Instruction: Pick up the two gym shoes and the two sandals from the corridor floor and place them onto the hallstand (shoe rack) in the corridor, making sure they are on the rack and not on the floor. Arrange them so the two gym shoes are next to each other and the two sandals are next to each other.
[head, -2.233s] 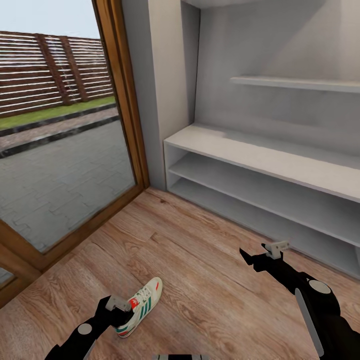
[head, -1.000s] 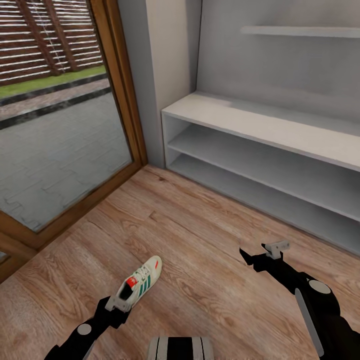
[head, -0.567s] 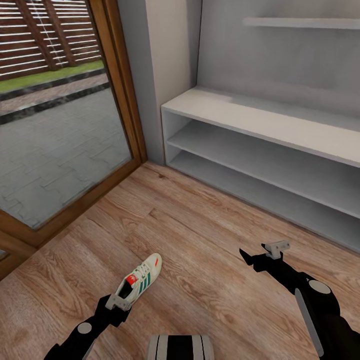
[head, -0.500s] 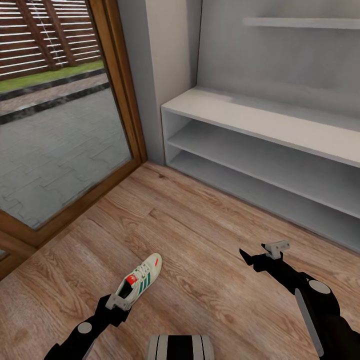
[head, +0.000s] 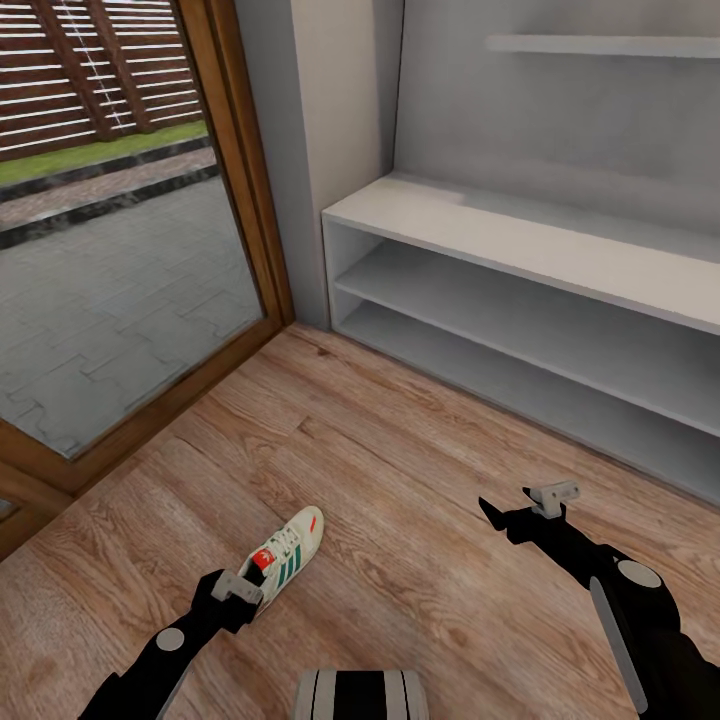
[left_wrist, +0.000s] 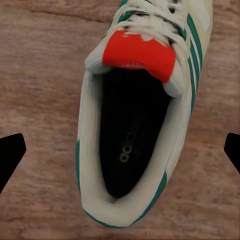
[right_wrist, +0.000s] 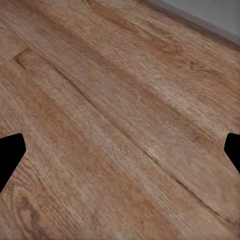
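The gym shoe (head: 287, 556) lies on its sole on the corridor floor (head: 400, 480), heel end just under our left gripper (head: 232, 592) and toe pointing away from it toward the hallstand (head: 520, 250); in the left wrist view the shoe's dark opening sits squarely between our two fingertips, which stand wide apart at either side and hold nothing. What has changed is small: over the last half second the left gripper has shifted slightly, its white bracket now sitting a touch higher and closer over the heel collar, while the shoe has not moved, and the camera has stayed put since its earlier tilt downward. We read that as the last alignment before a descent and a close on the heel, so the pick of this first shoe is not yet made and nothing is on the rack. On writing, the insole in the left wrist view carries pale lettering that looks like "adidas", and the red-orange tongue patch (left_wrist: 140, 54) bears a faint white mark too blurred to read. Our right gripper (head: 512, 518) hangs well off to the far side, over bare planks, fingertips spread and empty
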